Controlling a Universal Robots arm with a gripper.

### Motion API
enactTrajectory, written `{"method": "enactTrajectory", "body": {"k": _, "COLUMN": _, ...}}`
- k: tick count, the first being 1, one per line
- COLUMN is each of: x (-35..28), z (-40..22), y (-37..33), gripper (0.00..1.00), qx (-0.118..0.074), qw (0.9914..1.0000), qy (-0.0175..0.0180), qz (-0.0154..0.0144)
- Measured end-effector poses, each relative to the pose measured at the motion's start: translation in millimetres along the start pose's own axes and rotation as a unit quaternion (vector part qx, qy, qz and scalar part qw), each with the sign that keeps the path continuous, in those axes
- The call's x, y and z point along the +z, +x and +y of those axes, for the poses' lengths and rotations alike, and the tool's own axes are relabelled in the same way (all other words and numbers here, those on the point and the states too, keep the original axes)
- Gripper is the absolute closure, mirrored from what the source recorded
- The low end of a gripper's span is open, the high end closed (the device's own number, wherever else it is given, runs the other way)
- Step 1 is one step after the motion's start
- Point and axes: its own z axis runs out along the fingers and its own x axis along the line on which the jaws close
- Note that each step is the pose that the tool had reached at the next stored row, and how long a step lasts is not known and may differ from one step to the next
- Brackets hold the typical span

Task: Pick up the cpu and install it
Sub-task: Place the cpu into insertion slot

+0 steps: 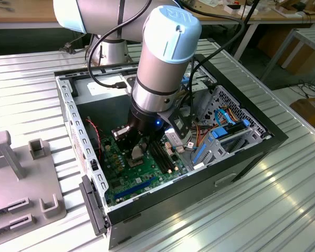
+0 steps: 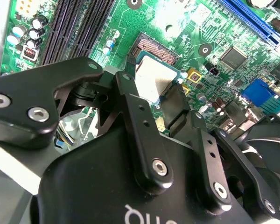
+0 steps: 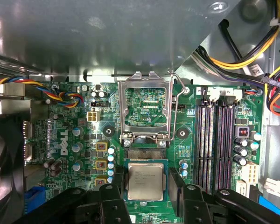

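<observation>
cpu (image 2: 154,79) corner: hidden from us behind a finger (image 2: 176,106).
socket (image 3: 144,154): we see one strip past the cpu.

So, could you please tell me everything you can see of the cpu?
The cpu is a thin square chip with a silver-grey metal top bearing small print and a green edge. It lies level between the black fingers of the gripper, which clamp two opposite sides, partly over the open socket. Whether it touches the socket is unclear.

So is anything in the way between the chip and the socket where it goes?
Nothing visible. The metal cover is flipped open, and the cpu, held by the tool, hangs right by the bare socket.
</observation>
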Motion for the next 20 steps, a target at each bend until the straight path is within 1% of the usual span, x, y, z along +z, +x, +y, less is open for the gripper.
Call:
{"method": "enactTrajectory", "body": {"k": 4, "x": 0.2, "z": 0.0, "y": 0.0, "gripper": 0.53, "qx": 0.0, "qw": 1.0, "qy": 0.0, "qz": 0.0}}
{"method": "enactTrajectory", "body": {"k": 6, "x": 1.5, "z": 0.1, "y": -0.1, "gripper": 0.53, "qx": 0.0, "qw": 1.0, "qy": -0.0002, "qz": -0.0001}}
{"method": "enactTrajectory", "body": {"k": 9, "x": 5.3, "z": 0.0, "y": -0.3, "gripper": 0.53, "qx": 0.0, "qw": 1.0, "qy": -0.0001, "qz": 0.0}}
{"method": "enactTrajectory", "body": {"k": 11, "x": 9.6, "z": 0.0, "y": -0.4, "gripper": 0.53, "qx": 0.001, "qw": 1.0, "qy": -0.0001, "qz": 0.0001}}
{"method": "enactTrajectory", "body": {"k": 12, "x": 10.8, "z": 0.0, "y": -0.5, "gripper": 0.53, "qx": 0.001, "qw": 1.0, "qy": -0.0001, "qz": 0.0002}}
{"method": "enactTrajectory", "body": {"k": 16, "x": 13.3, "z": -0.1, "y": 0.0, "gripper": 0.53, "qx": 0.001, "qw": 1.0, "qy": -0.0001, "qz": 0.0006}}
{"method": "enactTrajectory", "body": {"k": 20, "x": 17.1, "z": -0.1, "y": 0.2, "gripper": 0.53, "qx": 0.001, "qw": 1.0, "qy": -0.0001, "qz": 0.0008}}
